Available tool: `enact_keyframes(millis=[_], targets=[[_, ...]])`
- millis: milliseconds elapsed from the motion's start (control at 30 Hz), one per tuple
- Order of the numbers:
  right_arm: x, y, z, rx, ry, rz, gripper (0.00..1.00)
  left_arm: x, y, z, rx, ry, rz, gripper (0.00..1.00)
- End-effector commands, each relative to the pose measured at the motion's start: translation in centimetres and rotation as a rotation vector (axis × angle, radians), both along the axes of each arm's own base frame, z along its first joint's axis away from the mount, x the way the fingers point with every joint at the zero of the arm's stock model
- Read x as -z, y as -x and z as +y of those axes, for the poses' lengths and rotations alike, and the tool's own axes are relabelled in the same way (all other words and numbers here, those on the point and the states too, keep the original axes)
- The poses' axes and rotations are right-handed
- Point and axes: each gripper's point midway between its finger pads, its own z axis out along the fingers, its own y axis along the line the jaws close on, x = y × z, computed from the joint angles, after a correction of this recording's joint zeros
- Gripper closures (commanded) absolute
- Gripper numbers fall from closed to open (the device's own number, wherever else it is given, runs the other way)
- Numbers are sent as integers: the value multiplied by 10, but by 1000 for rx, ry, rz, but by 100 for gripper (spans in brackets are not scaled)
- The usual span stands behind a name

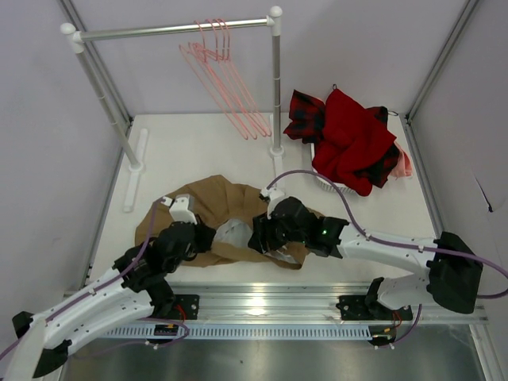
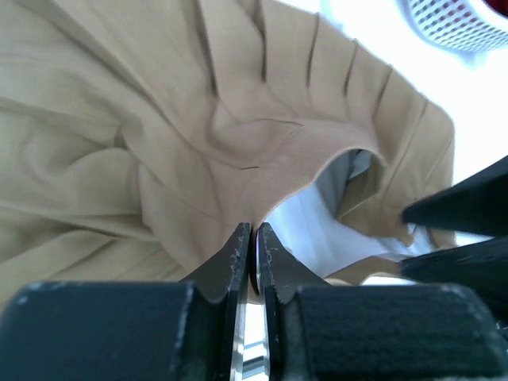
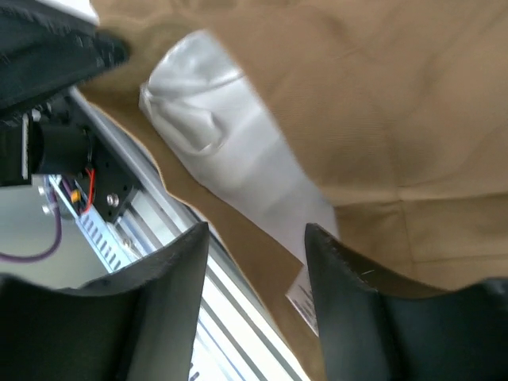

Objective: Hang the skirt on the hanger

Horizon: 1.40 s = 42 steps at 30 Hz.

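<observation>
Skirt, one tan piece of soft pleated cloth, is lying crumpled at the near edge of the table, left of its middle, with its pale smooth lining showing. Two grippers are working over it. The left gripper is pinching a folded edge of the skirt between nearly closed fingers. The right gripper is hovering with jaws apart, gripping nothing. Thin pink wire hangers, perhaps four, are hanging bunched on one metal rail at the far edge. One white mesh basket is holding a red garment and plaid cloth near the far right corner.
</observation>
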Motion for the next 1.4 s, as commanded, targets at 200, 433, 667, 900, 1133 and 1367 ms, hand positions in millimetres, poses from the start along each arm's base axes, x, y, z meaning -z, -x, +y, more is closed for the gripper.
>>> enact_keyframes(millis=[200,433,667,900,1133,1367], targets=[[1,28,46,-209,-12,-6,69,-40,-41,-17,-55,-22,-128,88],[-6,46,65,-289,-11,-68,66,-56,-67,-25,-67,-24,-179,93],[12,28,67,-205,68,-65,62,-57,-55,-14,-22,-33,-167,97],[-2,-7,25,3,50,19,45,-31,-18,5,-9,75,-118,96],[-9,-21,-37,222,153,42,37,-8,-14,1,0,34,-40,97],[24,-5,-72,286,191,124,37,3,-18,-11,42,18,-18,96]])
